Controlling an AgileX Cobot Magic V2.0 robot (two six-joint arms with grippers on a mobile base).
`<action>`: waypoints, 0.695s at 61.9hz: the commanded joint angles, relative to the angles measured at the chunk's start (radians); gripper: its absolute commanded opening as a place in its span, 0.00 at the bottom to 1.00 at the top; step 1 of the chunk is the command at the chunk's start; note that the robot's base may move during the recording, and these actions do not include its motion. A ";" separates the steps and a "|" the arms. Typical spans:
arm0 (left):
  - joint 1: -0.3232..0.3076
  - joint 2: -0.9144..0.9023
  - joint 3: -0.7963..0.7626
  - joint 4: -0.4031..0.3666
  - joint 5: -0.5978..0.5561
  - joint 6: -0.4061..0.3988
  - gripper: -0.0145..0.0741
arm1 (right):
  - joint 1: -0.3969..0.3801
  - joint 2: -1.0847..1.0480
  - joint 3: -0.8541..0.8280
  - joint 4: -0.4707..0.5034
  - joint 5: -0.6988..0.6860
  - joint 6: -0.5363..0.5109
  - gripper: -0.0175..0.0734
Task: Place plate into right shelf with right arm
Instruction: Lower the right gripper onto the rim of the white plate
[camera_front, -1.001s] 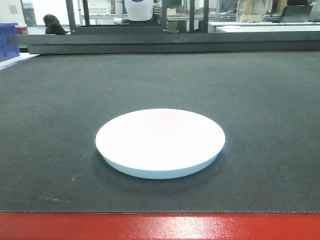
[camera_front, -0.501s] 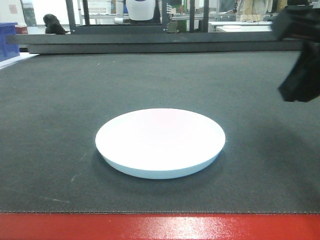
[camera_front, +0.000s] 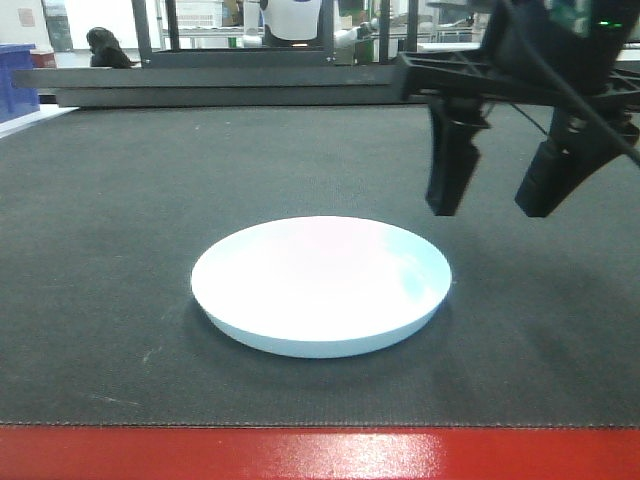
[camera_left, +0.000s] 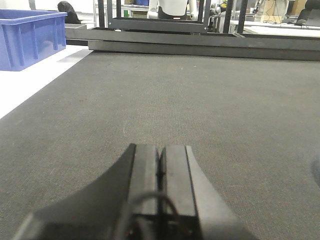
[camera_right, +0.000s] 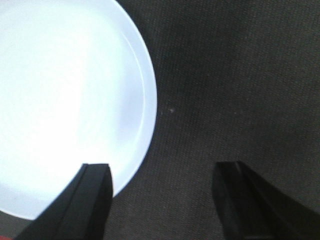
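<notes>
Plate (camera_front: 320, 285): white, round, shallow, glossy; lay flat on the dark mat of the desk (camera_front: 110, 180), near the red front edge (camera_front: 320, 455), untouched and not yet lifted. Right gripper (camera_front: 492, 208): hung above the desk just beside the plate's right rim, fingers pointing down, spread wide and empty, clear of plate and mat. Left gripper (camera_left: 161, 167): low over bare mat, its two fingers pressed together with nothing between them. Blue bin (camera_left: 30, 30): on a white surface off the desk's far left. Right shelf: not identifiable in any view. Risks, as judged: the rim looked low and slick, so a finger coming down on top of it rather than straddling it could tip the plate or skid it across the mat; a shallow pinch on the edge alone could let the plate swing or slip during the carry; with the shelf unseen, clearance for the placing stayed unknown. View notes: the front view gave the right gripper's height above the mat and the plate's whole outline, but not how the fingers lined up with the rim; the right wrist view supplied that, one finger (camera_right: 92, 195) overlapping the plate's edge, the other (camera_right: 240, 200) over bare mat, the rim between them; the left wrist view alone showed the left gripper.
</notes>
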 joint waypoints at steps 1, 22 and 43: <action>-0.002 -0.010 0.010 -0.008 -0.090 -0.007 0.02 | 0.004 0.008 -0.090 -0.016 0.035 0.093 0.82; -0.002 -0.010 0.010 -0.008 -0.090 -0.007 0.02 | 0.020 0.144 -0.201 -0.058 0.098 0.204 0.81; -0.002 -0.010 0.010 -0.008 -0.090 -0.007 0.02 | 0.020 0.233 -0.201 -0.058 0.081 0.178 0.81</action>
